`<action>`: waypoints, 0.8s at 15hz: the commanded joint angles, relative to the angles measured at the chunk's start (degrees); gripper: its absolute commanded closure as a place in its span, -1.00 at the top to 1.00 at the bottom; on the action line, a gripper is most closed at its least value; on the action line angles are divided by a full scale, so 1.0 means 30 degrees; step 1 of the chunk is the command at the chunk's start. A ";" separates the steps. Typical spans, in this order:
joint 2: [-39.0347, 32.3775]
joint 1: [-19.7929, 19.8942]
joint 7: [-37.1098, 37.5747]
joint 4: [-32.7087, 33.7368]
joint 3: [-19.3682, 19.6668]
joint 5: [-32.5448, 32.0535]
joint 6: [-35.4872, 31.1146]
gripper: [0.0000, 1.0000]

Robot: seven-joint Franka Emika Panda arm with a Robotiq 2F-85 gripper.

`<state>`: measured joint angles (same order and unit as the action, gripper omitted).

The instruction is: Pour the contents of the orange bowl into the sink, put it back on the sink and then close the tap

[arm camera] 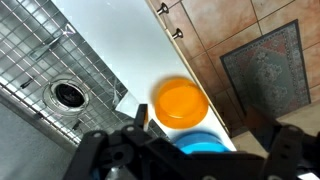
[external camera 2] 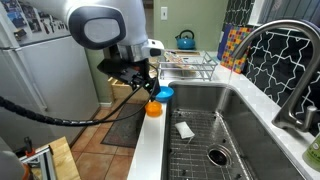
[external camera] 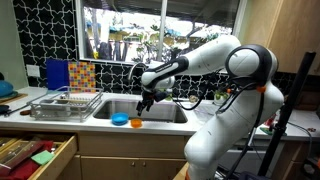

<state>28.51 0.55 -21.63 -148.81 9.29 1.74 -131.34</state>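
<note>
- The white Franka arm [external camera: 232,70] is seen reaching across the front of the counter, with its wrist bent down over the front rim of the basin.
- The rectangular stainless-steel sink [external camera 2: 250,115] is set in a pale grey-white countertop [arm camera: 120,50]; a wire grid and a round drain [external camera 2: 217,155] are noted on its floor.
- A wire dish rack [external camera: 65,105] is placed on the counter beside the sink, in both exterior views.
- The tall curved silver tap [external camera 2: 288,50] is mounted at the far rim of the sink, well apart from the gripper.
- The black Robotiq gripper [external camera 2: 148,86] is held just above the two bowls, pointing down. In the wrist view its fingers [arm camera: 100,152] are blurred, but they appear spread apart with nothing between them.
- A round blue plastic bowl [external camera 2: 164,93] is seated on the front strip of countertop, on the dish-rack side of its neighbour.
- The small shallow bright-orange plastic bowl [arm camera: 180,103] is found upright on the same narrow strip, between the sink edge and the counter's front edge. It is touching or nearly touching the blue bowl, lies just below the gripper, and is not gripped.
</note>
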 commanded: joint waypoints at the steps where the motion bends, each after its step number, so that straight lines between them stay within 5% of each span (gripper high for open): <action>1: -0.2669 0.0499 0.0696 0.0834 -0.0093 -0.0721 -0.0913 1.00; 12: -0.6563 0.0970 0.1598 0.2439 -0.0078 0.0107 -0.2692 0.96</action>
<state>11.47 2.88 -18.04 -142.74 9.34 1.09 -138.33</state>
